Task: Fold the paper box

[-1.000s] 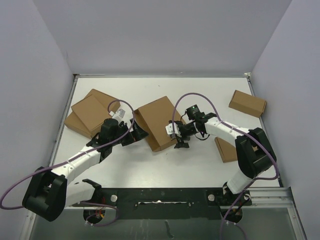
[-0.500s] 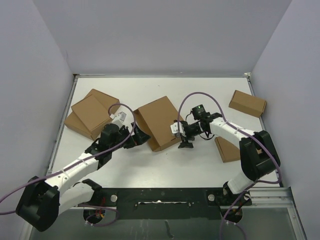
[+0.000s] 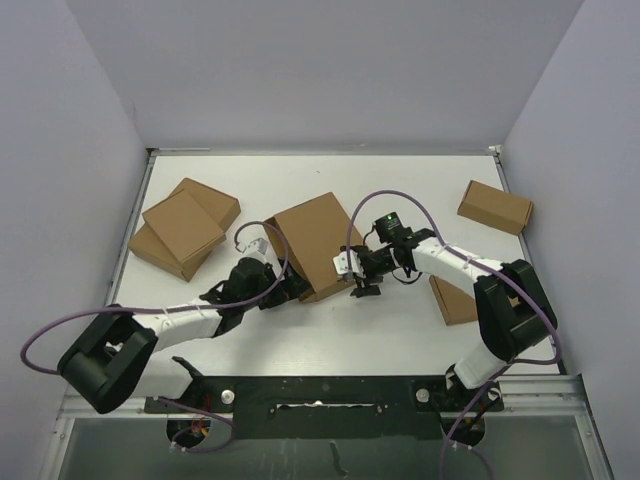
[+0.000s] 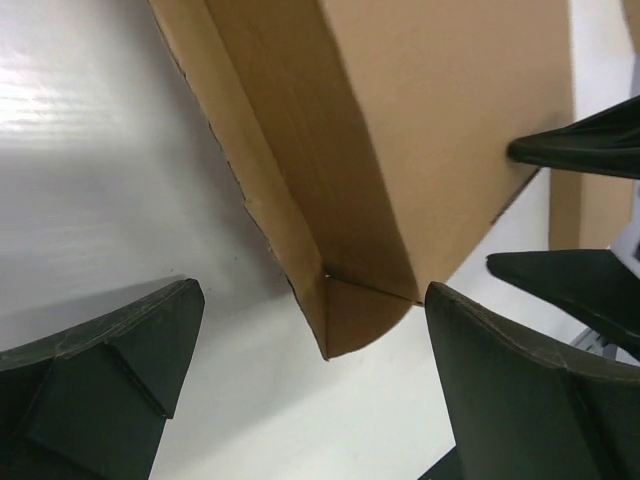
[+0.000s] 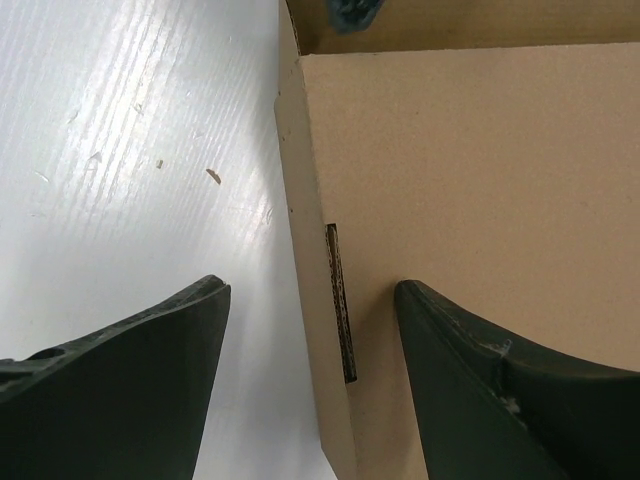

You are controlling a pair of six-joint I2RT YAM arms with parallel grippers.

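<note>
- Paper box (image 3: 315, 243): lay partly folded at the centre of the table (image 3: 400, 180), between both grippers.
- Left gripper (image 4: 312, 295): jaws were spread wide, flanking the box's near corner.
- Right gripper (image 5: 312, 290): jaws were spread wide, straddling the box's slotted side edge.

The paper box (image 3: 315, 245) fills the middle of the table (image 3: 330, 180), with the left gripper (image 3: 288, 288) straddling its near corner and the right gripper (image 3: 358, 278) its right edge, while stacked flat boxes (image 3: 183, 225) block the far left, a small box (image 3: 495, 207) the far right and a flat brown piece (image 3: 452, 298) the near right, leaving bare room along the far side.
</note>
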